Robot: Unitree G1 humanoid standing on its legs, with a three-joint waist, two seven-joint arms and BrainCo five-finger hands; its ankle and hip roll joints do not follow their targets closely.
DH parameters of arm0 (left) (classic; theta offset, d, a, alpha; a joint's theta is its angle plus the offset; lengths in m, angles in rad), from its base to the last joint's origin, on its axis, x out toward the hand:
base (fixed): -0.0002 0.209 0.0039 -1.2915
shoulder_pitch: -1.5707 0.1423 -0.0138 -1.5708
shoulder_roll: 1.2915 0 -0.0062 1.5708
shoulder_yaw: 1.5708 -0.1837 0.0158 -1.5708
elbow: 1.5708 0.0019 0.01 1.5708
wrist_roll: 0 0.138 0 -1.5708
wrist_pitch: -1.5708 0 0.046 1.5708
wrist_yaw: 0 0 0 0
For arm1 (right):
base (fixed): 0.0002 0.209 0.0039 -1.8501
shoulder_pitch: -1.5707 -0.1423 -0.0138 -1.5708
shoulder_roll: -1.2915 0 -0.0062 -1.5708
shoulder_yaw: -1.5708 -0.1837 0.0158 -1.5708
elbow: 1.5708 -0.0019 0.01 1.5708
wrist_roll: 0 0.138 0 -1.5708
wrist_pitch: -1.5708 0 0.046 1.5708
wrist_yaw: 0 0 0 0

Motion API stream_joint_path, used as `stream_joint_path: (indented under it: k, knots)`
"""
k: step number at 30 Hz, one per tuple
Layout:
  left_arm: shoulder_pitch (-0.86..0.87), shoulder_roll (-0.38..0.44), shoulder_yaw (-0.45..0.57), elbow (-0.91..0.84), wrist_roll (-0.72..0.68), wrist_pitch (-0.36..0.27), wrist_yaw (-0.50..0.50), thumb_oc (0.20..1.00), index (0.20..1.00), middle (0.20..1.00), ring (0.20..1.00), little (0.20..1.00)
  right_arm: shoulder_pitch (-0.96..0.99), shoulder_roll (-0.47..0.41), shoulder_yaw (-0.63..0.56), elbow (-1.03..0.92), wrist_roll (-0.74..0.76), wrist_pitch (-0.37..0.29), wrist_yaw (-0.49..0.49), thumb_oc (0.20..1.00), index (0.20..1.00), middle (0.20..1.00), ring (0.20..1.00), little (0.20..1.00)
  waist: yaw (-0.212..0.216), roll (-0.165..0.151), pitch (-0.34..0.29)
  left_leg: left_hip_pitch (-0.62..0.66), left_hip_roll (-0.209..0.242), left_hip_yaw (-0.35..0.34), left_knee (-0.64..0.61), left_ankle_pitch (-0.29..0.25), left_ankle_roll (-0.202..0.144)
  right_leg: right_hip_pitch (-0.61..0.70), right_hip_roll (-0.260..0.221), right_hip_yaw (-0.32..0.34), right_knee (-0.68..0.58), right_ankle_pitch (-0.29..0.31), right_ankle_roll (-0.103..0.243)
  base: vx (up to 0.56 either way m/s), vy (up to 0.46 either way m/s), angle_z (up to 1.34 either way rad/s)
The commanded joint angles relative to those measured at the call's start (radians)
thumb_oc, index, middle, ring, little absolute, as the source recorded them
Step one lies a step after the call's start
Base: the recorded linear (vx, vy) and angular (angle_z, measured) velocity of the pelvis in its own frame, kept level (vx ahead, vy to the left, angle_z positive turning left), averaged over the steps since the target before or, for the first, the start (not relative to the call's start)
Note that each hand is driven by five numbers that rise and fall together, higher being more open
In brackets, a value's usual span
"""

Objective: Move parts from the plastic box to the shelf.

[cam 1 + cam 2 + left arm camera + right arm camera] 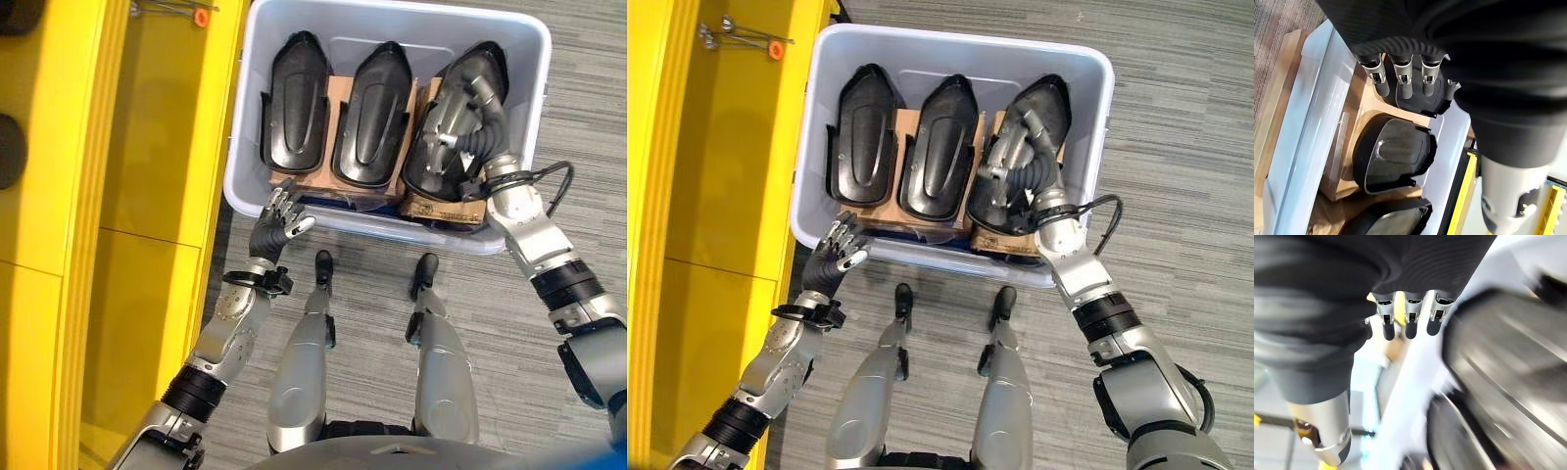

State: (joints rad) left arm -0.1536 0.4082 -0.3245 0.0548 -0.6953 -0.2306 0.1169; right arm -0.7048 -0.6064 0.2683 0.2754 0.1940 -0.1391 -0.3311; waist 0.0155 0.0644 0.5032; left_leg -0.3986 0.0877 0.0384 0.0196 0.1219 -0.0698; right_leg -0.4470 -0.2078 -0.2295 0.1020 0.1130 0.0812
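Three black moulded parts (370,117) are seen lying on cardboard in the plastic box (250,117), the right hand (460,113) moving open-fingered over the rightmost, the left hand (277,223) relaxed at the rim; stiff, light, smooth shells are judged best gripped by an edge

floor: grey carpet (578,117) with fine striped weave, running under everything and out to the right side
furniture: tall yellow unit (147,147) along the left side, flat panels with a horizontal seam partway down, raised vertical edge strips
on unit, top: small orange ring (201,17) with thin metal pins (725,32) beside it
on unit, far left edge: two dark round shapes (10,152), cut off, cannot tell what they are
light: bright and even, soft glare on the yellow panels
walls/windows: cannot tell
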Motion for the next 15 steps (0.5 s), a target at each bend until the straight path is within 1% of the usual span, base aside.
stream_joint_path:
  k: [1, 2, 3, 4, 5, 7, 8, 10, 15]
  knots:
    - [0.045, 0.032, 0.034, -0.104, 0.021, -0.046, 0.013, 1.0, 1.0, 1.0, 1.0, 1.0, 0.041, -0.004, -0.087, -0.181, -0.094, -0.082, -0.083, 1.0, 1.0, 1.0, 1.0, 1.0, 0.005, -0.038, -0.029, 0.006, 0.03, 0.008, 0.088, -0.112, -0.006, -0.013, -0.045, 0.018, 0.041, -0.041, 0.064, 0.01, -0.002, -0.03]
    - [0.045, 0.033, 0.034, -0.104, 0.021, -0.046, 0.013, 1.0, 1.0, 1.0, 1.0, 1.0, 0.043, -0.003, -0.089, -0.183, -0.095, -0.08, -0.083, 1.0, 1.0, 1.0, 1.0, 1.0, 0.005, -0.039, -0.031, 0.003, 0.028, 0.008, 0.087, -0.108, -0.005, -0.015, -0.047, 0.018, 0.038, -0.037, 0.063, 0.04, 0.002, -0.03]
    - [0.052, 0.03, 0.041, -0.106, 0.025, -0.041, 0.019, 1.0, 1.0, 1.0, 1.0, 1.0, 0.073, 0.025, -0.122, -0.244, -0.109, -0.095, -0.101, 1.0, 1.0, 1.0, 1.0, 1.0, -0.001, -0.037, -0.031, 0.005, 0.03, 0.009, 0.089, -0.114, -0.005, -0.017, -0.044, 0.021, 0.043, -0.043, 0.063, 0.0, 0.0, 0.0]
    - [0.052, 0.031, 0.041, -0.107, 0.025, -0.041, 0.019, 1.0, 1.0, 1.0, 1.0, 1.0, 0.075, 0.025, -0.123, -0.246, -0.109, -0.094, -0.101, 1.0, 1.0, 1.0, 1.0, 1.0, -0.001, -0.039, -0.032, 0.001, 0.028, 0.009, 0.087, -0.11, -0.005, -0.02, -0.045, 0.021, 0.04, -0.039, 0.062, 0.03, 0.001, -0.02]
    - [0.06, 0.028, 0.044, -0.107, 0.022, -0.041, 0.02, 1.0, 1.0, 1.0, 1.0, 1.0, 0.101, 0.052, -0.136, -0.277, -0.101, -0.102, -0.106, 1.0, 1.0, 1.0, 1.0, 1.0, -0.005, -0.04, -0.032, 0.004, 0.029, 0.011, 0.091, -0.116, -0.005, -0.02, -0.042, 0.026, 0.045, -0.044, 0.062, 0.0, -0.004, -0.04]
    - [0.066, 0.028, 0.045, -0.108, 0.021, -0.041, 0.022, 1.0, 1.0, 1.0, 1.0, 1.0, 0.128, 0.078, -0.144, -0.299, -0.108, -0.104, -0.116, 1.0, 1.0, 1.0, 1.0, 1.0, -0.009, -0.043, -0.035, -0.001, 0.028, 0.01, 0.091, -0.112, -0.003, -0.025, -0.044, 0.028, 0.042, -0.039, 0.061, 0.02, -0.006, -0.07]
    - [0.072, 0.028, 0.045, -0.111, 0.023, -0.04, 0.023, 1.0, 1.0, 1.0, 1.0, 1.0, 0.143, 0.094, -0.153, -0.309, -0.107, -0.109, -0.127, 1.0, 1.0, 1.0, 1.0, 1.0, -0.01, -0.042, -0.033, 0.002, 0.031, 0.012, 0.097, -0.12, -0.004, -0.023, -0.042, 0.031, 0.045, -0.046, 0.062, 0.01, -0.002, -0.06]
    - [0.073, 0.028, 0.047, -0.111, 0.024, -0.041, 0.026, 1.0, 1.0, 1.0, 1.0, 1.0, 0.151, 0.105, -0.154, -0.314, -0.105, -0.111, -0.129, 1.0, 1.0, 1.0, 1.0, 1.0, -0.011, -0.044, -0.035, -0.005, 0.029, 0.012, 0.098, -0.115, -0.002, -0.029, -0.043, 0.032, 0.043, -0.04, 0.061, 0.0, -0.003, -0.05]
    - [0.08, 0.025, 0.044, -0.113, 0.031, -0.045, 0.036, 1.0, 1.0, 1.0, 1.0, 1.0, 0.191, 0.156, -0.154, -0.292, -0.085, -0.113, -0.154, 1.0, 1.0, 1.0, 1.0, 1.0, -0.014, -0.04, -0.035, -0.003, 0.03, 0.013, 0.102, -0.122, -0.003, -0.026, -0.041, 0.035, 0.044, -0.047, 0.062, 0.0, -0.002, -0.01]
